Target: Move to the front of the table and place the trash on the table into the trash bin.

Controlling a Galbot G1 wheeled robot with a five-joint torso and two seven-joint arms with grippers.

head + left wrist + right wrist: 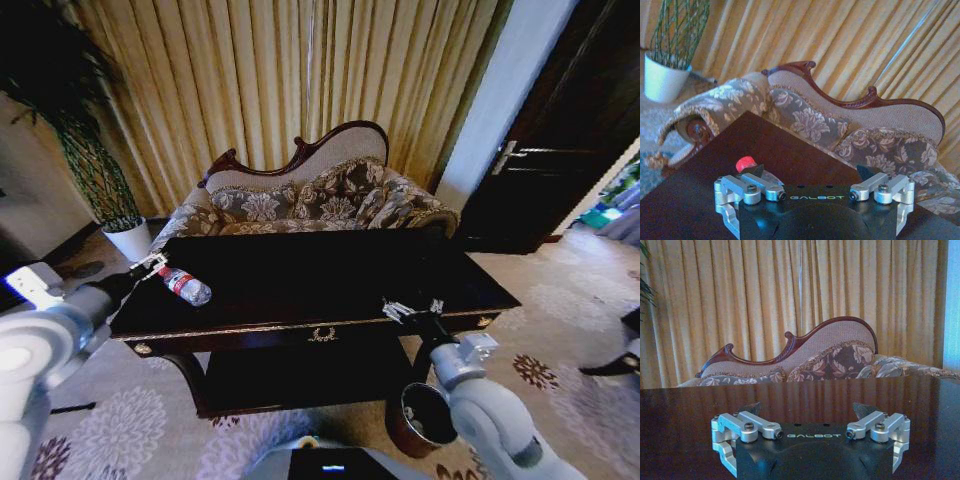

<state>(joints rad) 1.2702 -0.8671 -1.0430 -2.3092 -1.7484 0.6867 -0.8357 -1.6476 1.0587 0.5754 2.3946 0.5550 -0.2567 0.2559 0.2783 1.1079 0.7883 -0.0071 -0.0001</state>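
With the bottle [184, 286] lying mid-left of the head view on the table [330, 275], the spread-open left gripper [152, 265] should straddle its red-capped end squarely before closing; right gripper [412, 311] idles open.

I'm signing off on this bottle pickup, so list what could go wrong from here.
1. The bottle lies on its side near the corner of the glossy table. The open left claw is at its red-cap end, and a nudge might roll it off the edge.
2. The trash bin stands on the floor below the right arm, on the far side from the bottle, so the carry crosses the right claw hovering open over the front edge.
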